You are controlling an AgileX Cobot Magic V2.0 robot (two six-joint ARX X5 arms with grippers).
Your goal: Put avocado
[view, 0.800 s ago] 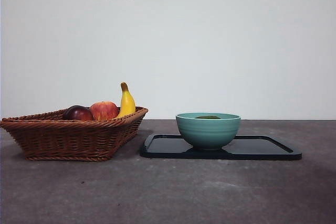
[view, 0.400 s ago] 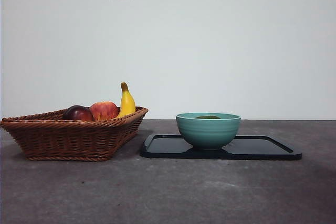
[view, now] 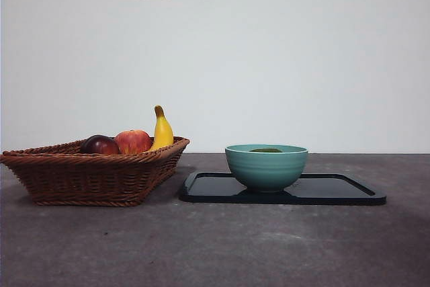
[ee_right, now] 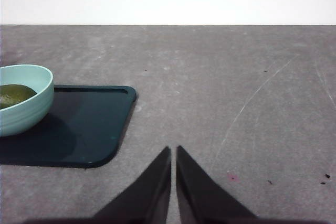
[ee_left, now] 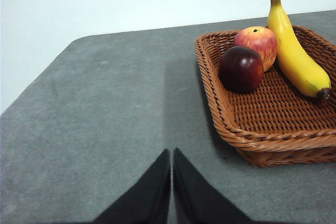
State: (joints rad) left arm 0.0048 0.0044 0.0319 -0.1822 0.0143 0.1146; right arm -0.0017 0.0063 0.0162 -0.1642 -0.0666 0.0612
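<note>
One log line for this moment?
dark green avocado in teal ceramic bowl | bowl on black tray | left gripper shut, away | right gripper shut, away

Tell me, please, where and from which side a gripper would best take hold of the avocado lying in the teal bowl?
Probably from straight above, closing across the avocado at its widest part. It lies low inside the teal bowl, only its top showing above the rim in the front view, so the wall blocks any sideways approach. The bowl stands on the black tray.

avocado (view: 266, 150) in bowl (view: 266, 167), bowl on tray (view: 336, 189); basket (view: 94, 176) left of tray
</note>
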